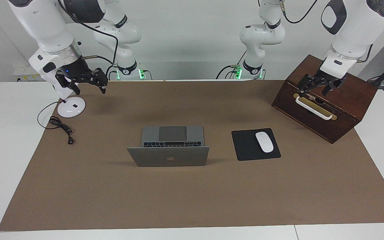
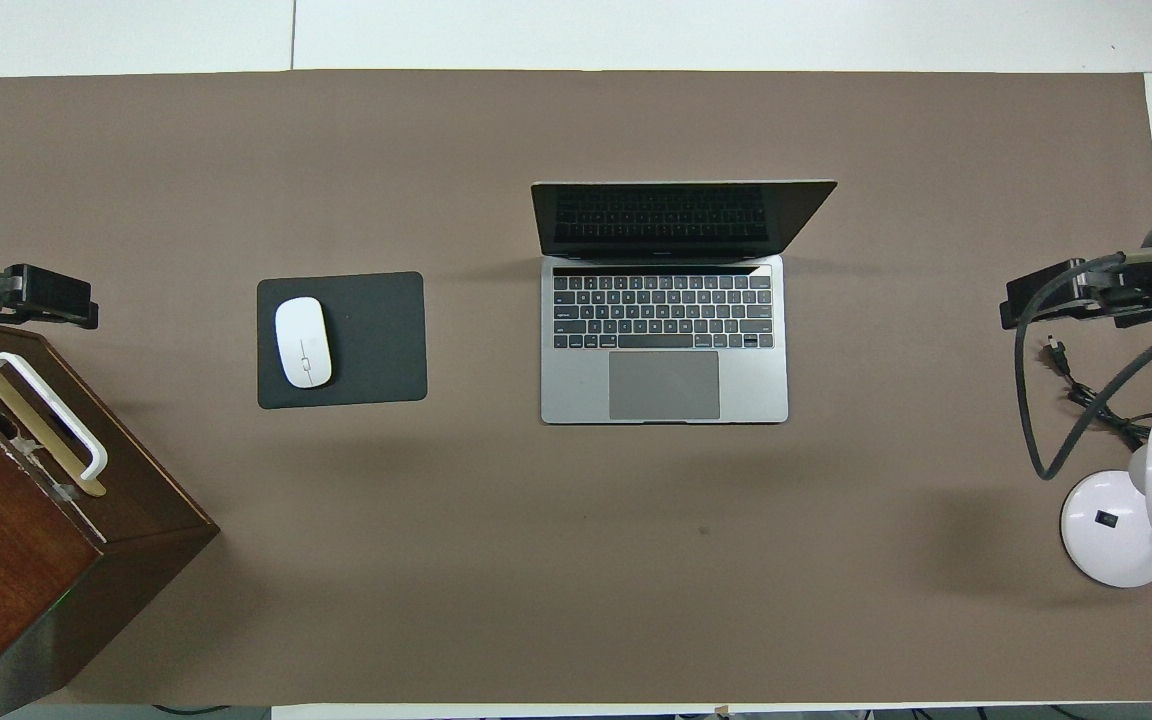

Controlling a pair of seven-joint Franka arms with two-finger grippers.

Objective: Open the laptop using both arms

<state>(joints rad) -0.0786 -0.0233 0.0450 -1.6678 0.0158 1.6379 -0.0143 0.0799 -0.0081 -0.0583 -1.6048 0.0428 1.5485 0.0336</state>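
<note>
Laptop (image 1: pixel 168 146) (image 2: pixel 664 300) sits open in the middle of the brown mat (image 1: pixel 192 200) (image 2: pixel 576 600), lid up with the logo side turned away from the robots, keyboard and trackpad toward them. Screen dark.

Left gripper (image 1: pixel 318 86) (image 2: pixel 46 295) hangs over the wooden box (image 1: pixel 332 100) (image 2: pixel 26 520) at the left arm's end of the table, just above the box's white handle (image 1: pixel 313 108) (image 2: pixel 46 412), not touching it as far as the facing view shows. Fingers spread apart, holding nothing.

Right gripper (image 1: pixel 85 79) (image 2: pixel 1066 298) is up in the air over the mat edge at the right arm's end, beside the white desk lamp (image 1: pixel 70 105) (image 2: pixel 1126 510). Its fingers are apart. Nothing visibly held.

Black mouse pad (image 1: pixel 245 148) (image 2: pixel 376 340) with white mouse (image 1: pixel 264 141) (image 2: pixel 303 342) on it lies between the laptop and the box. Lamp cable (image 1: pixel 60 126) (image 2: pixel 1086 395) is bunched on the mat near the lamp base.

Both grippers are well apart from the laptop.
</note>
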